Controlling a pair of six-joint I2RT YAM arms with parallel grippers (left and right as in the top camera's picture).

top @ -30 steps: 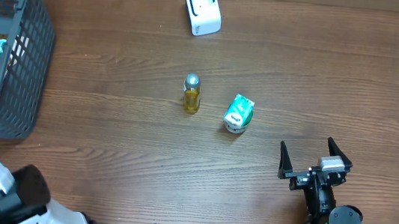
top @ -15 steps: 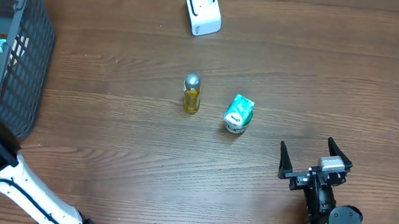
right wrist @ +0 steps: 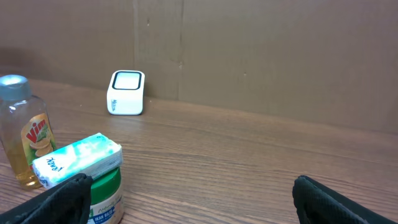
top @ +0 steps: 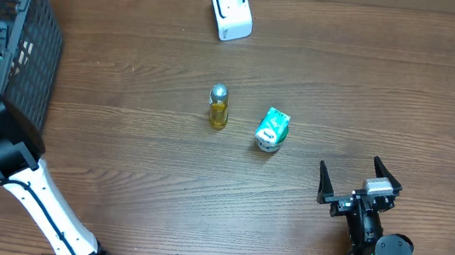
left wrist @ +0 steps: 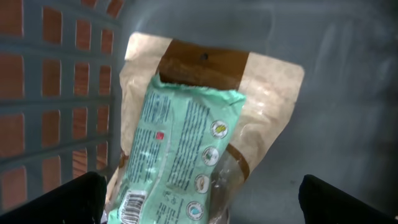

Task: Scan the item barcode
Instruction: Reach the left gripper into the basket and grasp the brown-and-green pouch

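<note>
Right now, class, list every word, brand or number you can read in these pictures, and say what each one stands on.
"Vim": label on the bottle.
Packet: dark word, too blurred to read.
Tub: dark blue lettering, cut off and blurred.
Scanner: small mark, too small to read.
Mint pack: fine print and barcode digits, too small to read.

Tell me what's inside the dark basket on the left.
A mint-green packet with a barcode lies on a tan paper pouch inside the basket. The pouch's middle is covered by the packet; anything beneath the pouch is hidden.
</note>
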